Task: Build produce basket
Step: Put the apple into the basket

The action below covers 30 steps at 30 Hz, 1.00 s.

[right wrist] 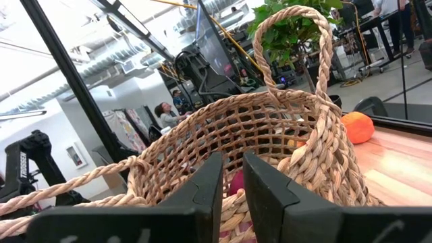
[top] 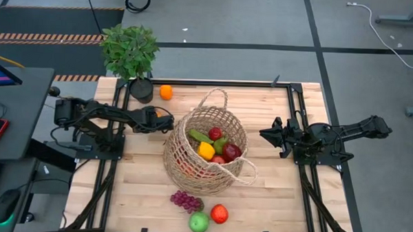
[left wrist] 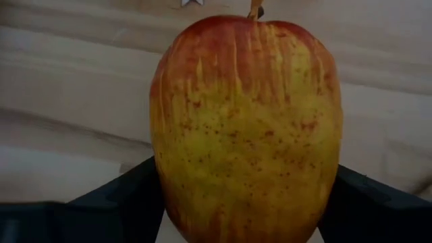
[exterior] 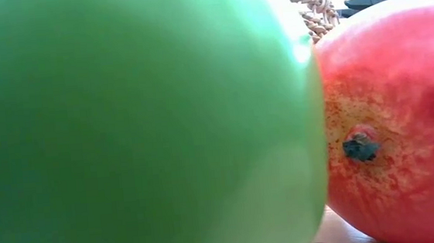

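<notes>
The wicker basket (top: 207,147) sits mid-table and holds produce: a cucumber, a yellow pepper (top: 206,150) and red apples. Just left of the basket, my left gripper (top: 161,120) is shut on a red-and-yellow apple (left wrist: 246,128), which fills the left wrist view. My right gripper (top: 264,134) hovers slightly open to the right of the basket, pointing at it; its wrist view looks at the basket's wall (right wrist: 236,128). On the table near the front edge lie purple grapes (top: 185,200), a green apple (top: 199,222) and a red-orange fruit (top: 219,213). An orange (top: 166,92) rests at the far left. My left gripper pinches the apple between its two fingers (left wrist: 128,202), one on each of its flanks (left wrist: 165,182). The stem (left wrist: 255,8) points away from the gripper. The fingers slant down from the table's left side.
A potted plant (top: 130,51) in a black pot (top: 141,89) stands at the far left corner beside the orange. In the low view the green apple (exterior: 124,129) and red-orange fruit (exterior: 403,122) block nearly everything. Bare wood lies right of the basket.
</notes>
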Motion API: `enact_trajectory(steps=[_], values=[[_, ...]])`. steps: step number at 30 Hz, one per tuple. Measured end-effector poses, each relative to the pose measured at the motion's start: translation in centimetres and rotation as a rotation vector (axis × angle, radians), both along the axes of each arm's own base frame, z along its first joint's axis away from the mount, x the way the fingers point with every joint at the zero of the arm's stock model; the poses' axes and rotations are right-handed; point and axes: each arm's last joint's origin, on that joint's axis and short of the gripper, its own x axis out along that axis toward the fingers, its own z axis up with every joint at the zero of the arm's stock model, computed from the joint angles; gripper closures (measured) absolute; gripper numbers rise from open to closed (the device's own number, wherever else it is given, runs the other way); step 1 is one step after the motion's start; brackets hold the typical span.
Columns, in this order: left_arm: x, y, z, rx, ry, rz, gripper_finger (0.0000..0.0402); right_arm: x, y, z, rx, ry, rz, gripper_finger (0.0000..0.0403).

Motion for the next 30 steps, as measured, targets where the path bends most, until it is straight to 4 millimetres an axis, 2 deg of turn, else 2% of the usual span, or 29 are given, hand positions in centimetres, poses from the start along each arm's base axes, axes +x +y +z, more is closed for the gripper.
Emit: enact_trajectory(steps=[5,11,16,21,25,30], values=[[0.0,-0.2,0.9,0.0,-0.011,-0.06,0.0095,0.0,0.0,0.0,0.0,0.0,0.0,0.0338],[1.2,-0.3,5.4,0.168,-0.051,-0.253,0.0088,0.0,0.0,0.0,0.0,0.0,0.0,0.0338],[2.6,-0.3,11.1,0.339,-0.111,-0.452,0.0095,0.0,0.0,0.0,0.0,0.0,0.0,0.0338],[3.8,-0.3,17.7,0.483,-0.181,-0.582,0.0087,0.0,0.0,0.0,0.0,0.001,0.0,0.0338],[4.3,-0.4,22.9,0.621,-0.242,-0.669,0.0088,0.0,0.0,0.0,0.0,0.0,0.0,0.0338],[4.2,-0.9,27.9,0.761,-0.344,-0.742,0.0087,0.0,0.0,0.0,0.0,0.0,0.0,0.0338]])
